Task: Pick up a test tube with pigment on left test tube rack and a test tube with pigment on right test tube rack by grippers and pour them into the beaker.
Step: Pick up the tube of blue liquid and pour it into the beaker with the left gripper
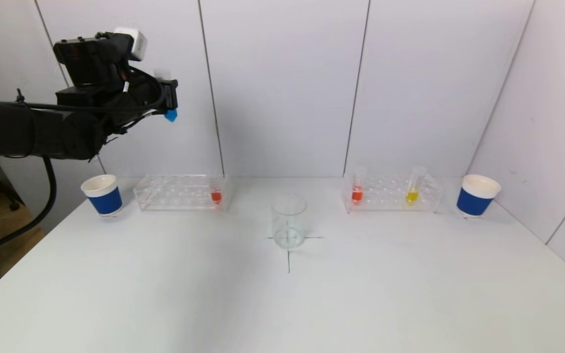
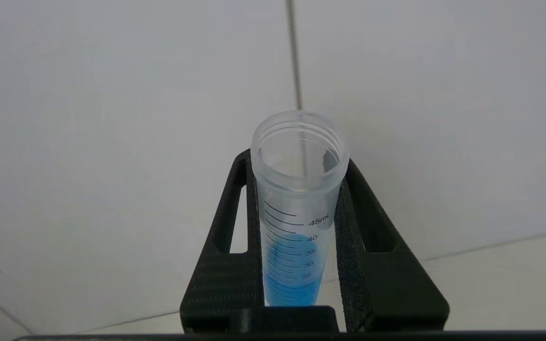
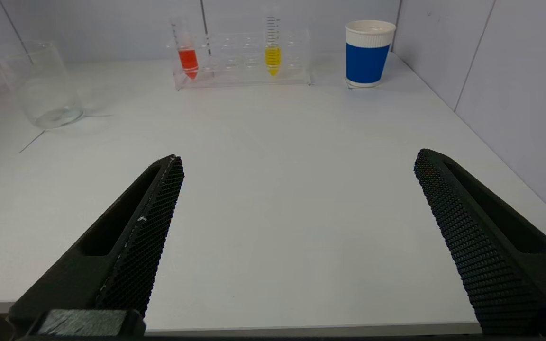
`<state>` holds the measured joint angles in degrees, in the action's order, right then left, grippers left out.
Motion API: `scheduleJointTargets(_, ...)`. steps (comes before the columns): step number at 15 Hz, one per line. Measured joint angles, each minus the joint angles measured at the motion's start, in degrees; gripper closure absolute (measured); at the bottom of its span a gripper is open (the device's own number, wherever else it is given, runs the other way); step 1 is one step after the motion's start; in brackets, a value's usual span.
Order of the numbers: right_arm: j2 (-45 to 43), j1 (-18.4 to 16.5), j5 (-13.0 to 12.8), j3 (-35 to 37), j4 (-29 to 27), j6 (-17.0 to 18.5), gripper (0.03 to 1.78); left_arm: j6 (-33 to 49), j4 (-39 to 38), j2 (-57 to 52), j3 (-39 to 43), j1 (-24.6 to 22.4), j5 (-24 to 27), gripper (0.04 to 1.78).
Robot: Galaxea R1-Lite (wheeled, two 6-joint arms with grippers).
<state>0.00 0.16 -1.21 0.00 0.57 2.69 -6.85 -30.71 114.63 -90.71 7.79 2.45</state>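
Note:
My left gripper [image 1: 169,100] is raised high above the left rack [image 1: 179,192], shut on a clear test tube with blue pigment [image 1: 170,115]. In the left wrist view the tube [image 2: 296,222] stands between the two fingers of the left gripper [image 2: 296,163], mouth open. A red tube [image 1: 216,195] stays in the left rack. The right rack [image 1: 393,193] holds a red tube [image 1: 357,192] and a yellow tube [image 1: 412,193]. The empty glass beaker [image 1: 289,221] stands mid-table. My right gripper [image 3: 299,156] is open and empty, low over the table's near edge, out of the head view.
A blue-banded paper cup [image 1: 102,194] stands left of the left rack and another [image 1: 477,195] right of the right rack. White walls close the back and the right side. A black cross is marked under the beaker.

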Motion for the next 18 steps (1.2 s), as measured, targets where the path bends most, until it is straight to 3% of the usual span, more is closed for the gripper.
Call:
scheduleJointTargets(4, 0.0, 0.0, 0.0, 0.0, 0.02, 0.02, 0.04, -0.76, 7.06, 0.26, -4.08, 5.49, 6.1, 1.37)
scheduleJointTargets(9, 0.0, 0.0, 0.0, 0.0, 0.0, 0.02, 0.04, -6.9, 8.06, 4.53, -7.8, 10.31, 12.4, 1.37)
scheduleJointTargets(18, 0.0, 0.0, 0.0, 0.0, 0.0, 0.02, 0.04, -24.76, 16.15, 12.0, -10.93, 11.31, 29.55, 1.37)
